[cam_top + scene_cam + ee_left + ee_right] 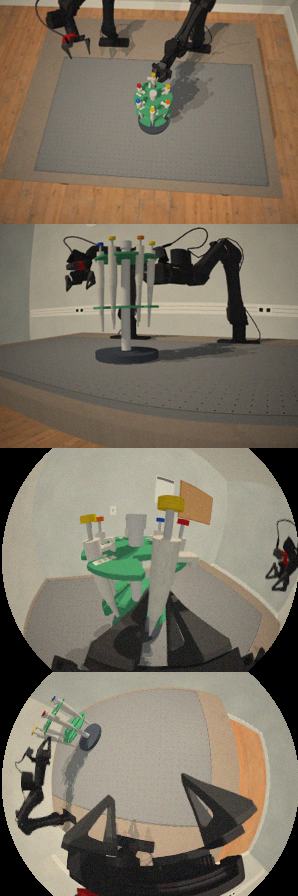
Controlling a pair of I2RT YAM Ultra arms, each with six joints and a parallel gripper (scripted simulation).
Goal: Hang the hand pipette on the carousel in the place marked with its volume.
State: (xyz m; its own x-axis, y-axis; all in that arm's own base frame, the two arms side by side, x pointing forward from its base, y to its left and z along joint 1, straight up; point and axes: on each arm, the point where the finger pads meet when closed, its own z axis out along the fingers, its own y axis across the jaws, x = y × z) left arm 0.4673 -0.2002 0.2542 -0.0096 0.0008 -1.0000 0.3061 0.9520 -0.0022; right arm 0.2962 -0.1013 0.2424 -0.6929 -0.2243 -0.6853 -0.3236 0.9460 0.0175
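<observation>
The pipette with a yellow button (153, 80) (162, 563) is upright in my left gripper (157, 593), which is shut on its body. It stands at the carousel's edge nearest the arms. Its finger hook (149, 78) (189, 557) points sideways, not toward the carousel's centre post. Whether its body touches the green head is hidden. The carousel (145, 98) (126, 256) (117, 569) (75, 723) has a green head with several hanging pipettes. Volume prints on the buttons and slot labels are too blurred to read. My right gripper (80, 56) (77, 289) (143, 788) is open and empty, far from the carousel.
Hanging pipettes have red (139, 85), blue (137, 100), orange (168, 102) and yellow (168, 86) buttons; another yellow one (152, 109) is on the far side from the arms. The dark round base (126, 356) stands on the grey perforated mat (95, 136).
</observation>
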